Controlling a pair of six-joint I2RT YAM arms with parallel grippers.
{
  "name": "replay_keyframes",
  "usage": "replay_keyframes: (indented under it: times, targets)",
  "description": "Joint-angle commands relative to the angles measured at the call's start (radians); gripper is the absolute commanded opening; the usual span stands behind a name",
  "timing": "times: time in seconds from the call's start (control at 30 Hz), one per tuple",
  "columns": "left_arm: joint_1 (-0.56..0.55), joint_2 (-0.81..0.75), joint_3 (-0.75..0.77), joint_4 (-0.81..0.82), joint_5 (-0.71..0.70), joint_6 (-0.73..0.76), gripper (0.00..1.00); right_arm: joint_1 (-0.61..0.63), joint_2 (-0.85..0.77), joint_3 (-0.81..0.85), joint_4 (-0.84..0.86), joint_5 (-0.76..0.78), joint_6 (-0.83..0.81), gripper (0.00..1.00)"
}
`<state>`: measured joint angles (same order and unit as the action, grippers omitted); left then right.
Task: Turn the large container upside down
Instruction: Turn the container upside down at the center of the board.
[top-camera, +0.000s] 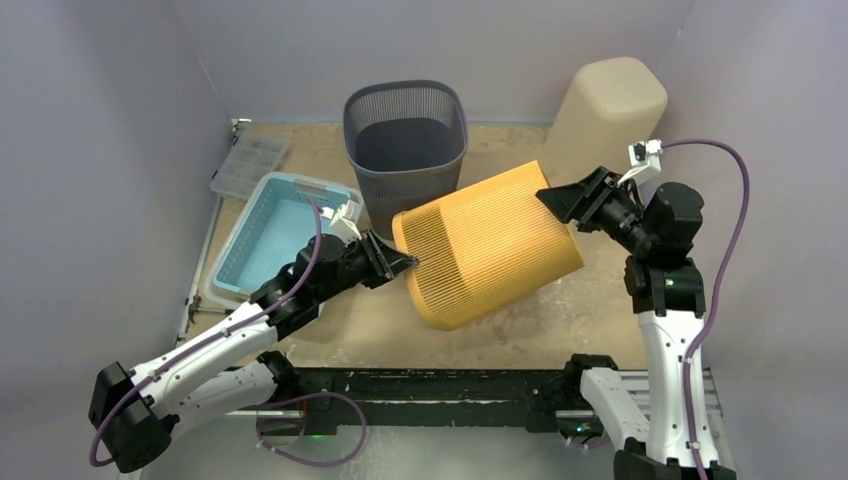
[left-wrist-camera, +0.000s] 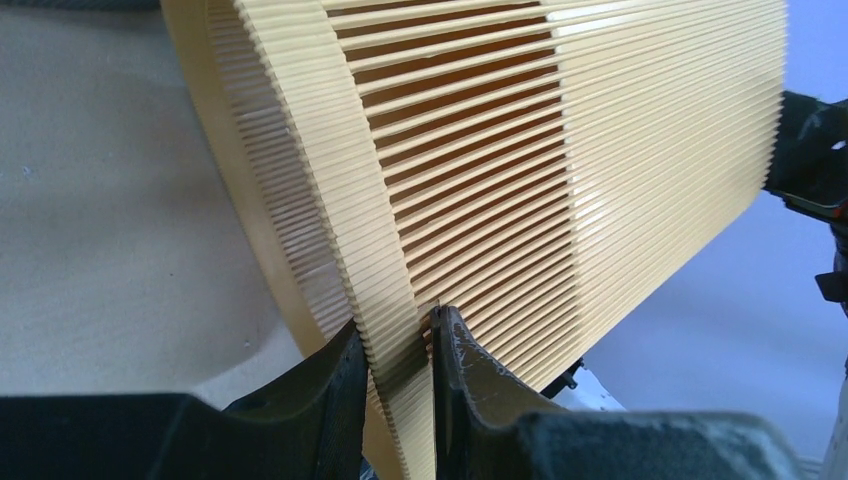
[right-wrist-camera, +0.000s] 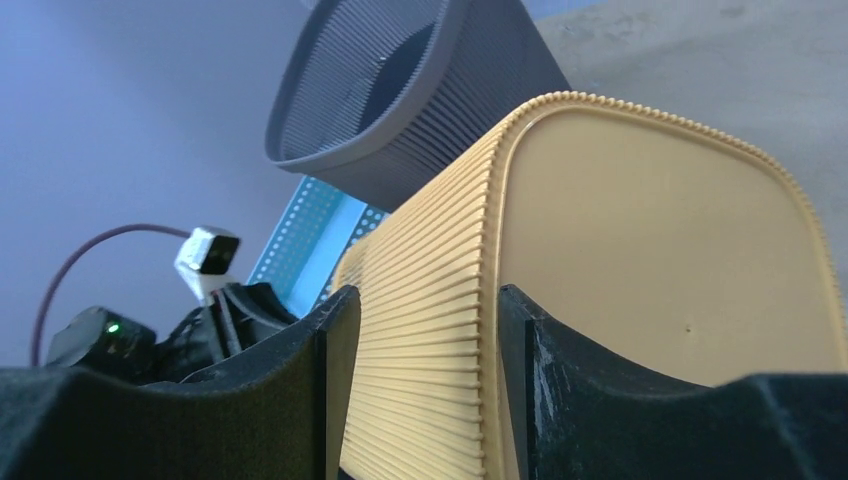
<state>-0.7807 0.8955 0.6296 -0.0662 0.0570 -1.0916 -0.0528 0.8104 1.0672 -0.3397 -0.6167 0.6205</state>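
Observation:
The large container (top-camera: 490, 245) is a yellow ribbed bin lying tilted on its side in the middle of the table, its open mouth toward the left arm and its flat base toward the right arm. My left gripper (top-camera: 410, 262) is shut on the mouth rim, one finger inside the wall and one outside (left-wrist-camera: 397, 325). My right gripper (top-camera: 550, 200) is open at the upper base corner. Its two fingers straddle the base edge (right-wrist-camera: 420, 295), with the ribbed side wall of the container (right-wrist-camera: 650, 230) between them.
A dark grey mesh bin (top-camera: 405, 140) stands upright just behind the yellow one. A light blue basket (top-camera: 275, 230) lies to the left, beside a clear organiser box (top-camera: 245, 165). A beige bin (top-camera: 610, 105) stands at the back right.

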Motion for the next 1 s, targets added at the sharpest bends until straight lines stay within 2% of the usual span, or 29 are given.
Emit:
replay_keyframes:
  times: [0.0, 0.33, 0.6, 0.97]
  targets:
    - [-0.032, 0.060, -0.040, 0.045, 0.138, 0.048, 0.06, 0.055, -0.023, 0.050, -0.010, -0.335, 0.063, 0.55]
    - [-0.031, 0.086, -0.078, 0.100, 0.142, 0.026, 0.06, 0.054, -0.007, 0.064, -0.036, -0.385, 0.013, 0.58]
    - [-0.032, 0.124, -0.094, 0.108, 0.134, 0.031, 0.06, 0.054, 0.016, 0.049, -0.109, -0.350, -0.048, 0.59]
    - [-0.032, 0.139, -0.079, 0.091, 0.123, 0.048, 0.07, 0.054, 0.027, 0.004, -0.123, -0.322, -0.072, 0.59]
